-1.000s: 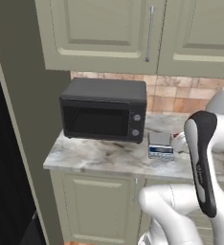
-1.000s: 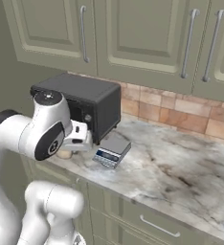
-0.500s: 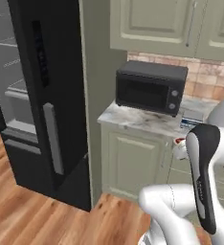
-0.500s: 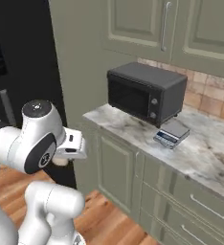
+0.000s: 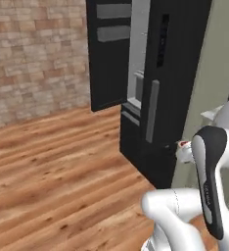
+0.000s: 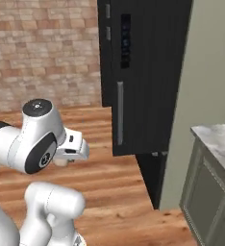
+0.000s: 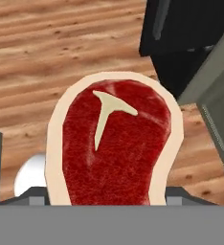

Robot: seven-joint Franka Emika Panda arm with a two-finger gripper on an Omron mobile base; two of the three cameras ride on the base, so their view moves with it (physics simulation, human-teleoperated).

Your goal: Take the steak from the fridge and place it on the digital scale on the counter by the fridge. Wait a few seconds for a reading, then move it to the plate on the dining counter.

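The steak point(image 7: 116, 143), red with a pale tan rim and a white T-shaped mark, stands upright between my fingers in the hand view, high over the wooden floor. My gripper point(image 7: 112, 197) is shut on it. From the left base view the gripper point(image 5: 184, 150) hangs in front of the black fridge point(image 5: 165, 73), with a speck of red at its tip. The right base view has the gripper point(image 6: 66, 158) left of the fridge point(image 6: 143, 72). The digital scale, the plate and the dining counter are out of view.
The fridge's door point(image 5: 106, 54) stands open to the left, showing grey shelves inside. A brick wall point(image 5: 33, 54) and wide wooden floor point(image 5: 62, 171) lie to the left. The corner of a marbled counter point(image 6: 218, 139) over green cabinets sits at the right.
The whole picture has swung left: the counter with the microwave and scale has slid out of view, and the fridge, brick wall and floor have come in. The steak stays in my gripper.
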